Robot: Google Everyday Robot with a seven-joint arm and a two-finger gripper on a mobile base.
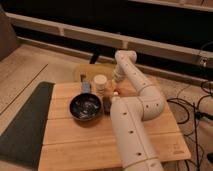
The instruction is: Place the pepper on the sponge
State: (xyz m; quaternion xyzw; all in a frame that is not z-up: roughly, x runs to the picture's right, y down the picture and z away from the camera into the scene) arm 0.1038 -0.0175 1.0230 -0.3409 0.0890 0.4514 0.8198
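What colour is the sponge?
The sponge is blue-grey, camera view; the gripper is beside the white cup.

One close, high view down along the arm [131, 131] onto the table [65, 146], gripper [116, 81] near its far edge
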